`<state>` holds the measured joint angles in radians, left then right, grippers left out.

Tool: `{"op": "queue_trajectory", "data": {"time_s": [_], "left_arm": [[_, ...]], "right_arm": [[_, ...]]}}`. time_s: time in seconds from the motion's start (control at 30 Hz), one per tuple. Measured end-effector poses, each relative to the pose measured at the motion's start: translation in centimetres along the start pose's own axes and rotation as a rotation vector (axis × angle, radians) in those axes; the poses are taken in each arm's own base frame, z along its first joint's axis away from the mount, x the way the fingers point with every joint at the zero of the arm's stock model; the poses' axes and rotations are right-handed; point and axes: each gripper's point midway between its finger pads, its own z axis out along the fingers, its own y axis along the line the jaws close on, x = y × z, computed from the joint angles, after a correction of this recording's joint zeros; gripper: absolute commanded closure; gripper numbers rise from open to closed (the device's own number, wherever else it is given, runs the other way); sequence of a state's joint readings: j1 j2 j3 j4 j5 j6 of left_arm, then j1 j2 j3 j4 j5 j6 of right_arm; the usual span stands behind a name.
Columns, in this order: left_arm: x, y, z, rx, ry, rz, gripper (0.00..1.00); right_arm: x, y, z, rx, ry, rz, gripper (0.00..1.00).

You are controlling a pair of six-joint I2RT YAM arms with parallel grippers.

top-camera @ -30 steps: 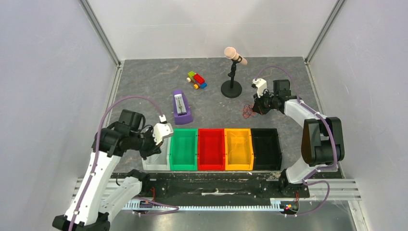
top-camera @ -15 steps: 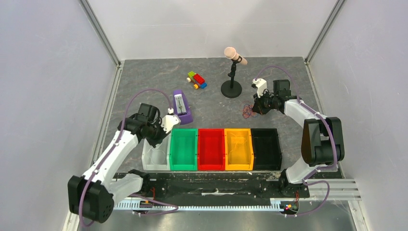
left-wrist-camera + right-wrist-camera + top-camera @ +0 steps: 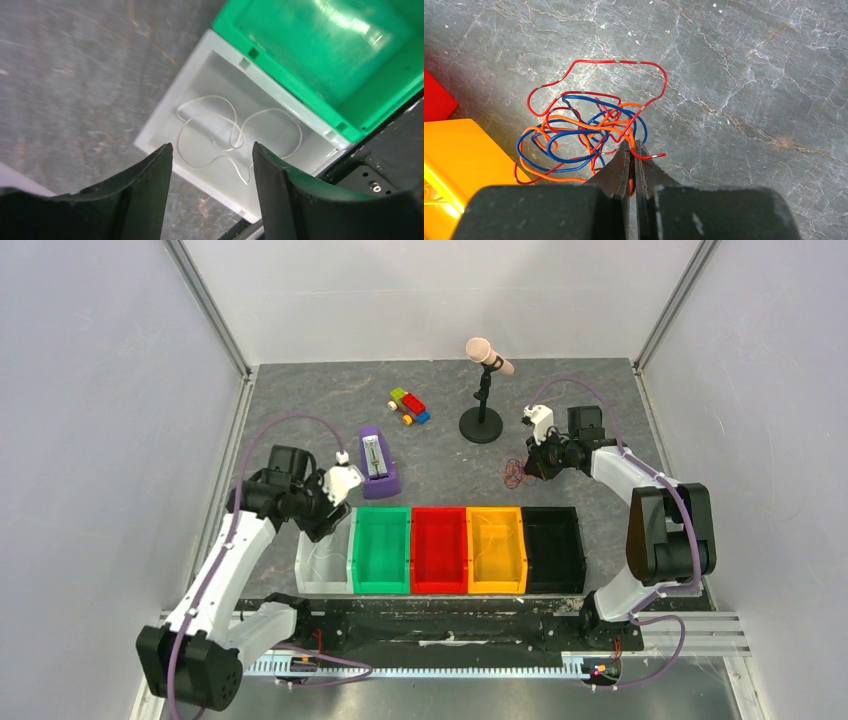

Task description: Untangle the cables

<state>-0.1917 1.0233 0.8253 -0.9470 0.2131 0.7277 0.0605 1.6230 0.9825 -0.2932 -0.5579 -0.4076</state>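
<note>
Below the parted left claw (image 3: 211,147), one white cable (image 3: 235,134) lies binned; right claw (image 3: 631,144) clamps the remaining tangle (image 3: 574,132).

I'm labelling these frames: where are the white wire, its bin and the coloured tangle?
white wire (image 3: 215,96), left wrist view, top of its loop.
white bin (image 3: 172,90), left wrist view, left rim.
tangle (image 3: 589,131), right wrist view, middle strands.

Grey marbled table (image 3: 300,400); pink-headed microphone (image 3: 489,354) on black stand (image 3: 481,426), block toy car (image 3: 409,406) to its left, purple wedge-shaped device (image 3: 377,463) nearer; white bin (image 3: 323,587), green bin (image 3: 381,510), red bin (image 3: 439,510), orange bin (image 3: 495,511), black bin (image 3: 552,511) in a row
</note>
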Motion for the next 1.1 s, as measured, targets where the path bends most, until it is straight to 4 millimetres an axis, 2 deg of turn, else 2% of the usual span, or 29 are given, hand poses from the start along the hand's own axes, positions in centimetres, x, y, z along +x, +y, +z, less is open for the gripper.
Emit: {"op": "queue_trajectory", "data": {"time_s": [0.17,0.27,0.37,0.53,0.63,0.7,0.77,0.97,1.1], "left_arm": [[-4.7,0.8,-5.1,-0.03,-0.154,0.036,0.3],[-6.6,0.3,-7.0,0.006,-0.219,0.048,0.32],[-9.3,-0.7,-8.3,0.079,-0.321,0.055,0.33],[-16.0,-3.4,-9.2,0.206,-0.545,0.051,0.34],[-20.2,-6.6,-8.4,0.284,-0.634,0.128,0.34],[-22.4,-8.8,-7.1,0.338,-0.66,0.157,0.34],[-24.6,-10.1,-5.4,0.378,-0.672,0.143,0.34],[-29.7,-11.3,-0.4,0.466,-0.671,-0.015,0.36],[-31.2,-12.3,1.1,0.511,-0.672,-0.087,0.42]], "right_arm": [[-0.5,0.5,-0.2,-0.026,-0.022,-0.005,1.0],[-1.4,1.0,-0.7,-0.04,-0.053,-0.018,1.0],[-2.8,1.9,-1.7,-0.061,-0.107,-0.048,1.0],[-4.5,4.2,-3.8,-0.113,-0.207,-0.135,1.0],[-5.4,5.5,-5.4,-0.128,-0.264,-0.211,1.0],[-6.1,6.1,-6.3,-0.13,-0.297,-0.26,1.0],[-6.7,6.7,-7.3,-0.129,-0.33,-0.311,1.0],[-7.7,9.2,-9.2,-0.128,-0.395,-0.445,1.0],[-7.9,10.0,-9.3,-0.14,-0.407,-0.48,1.0]]}}
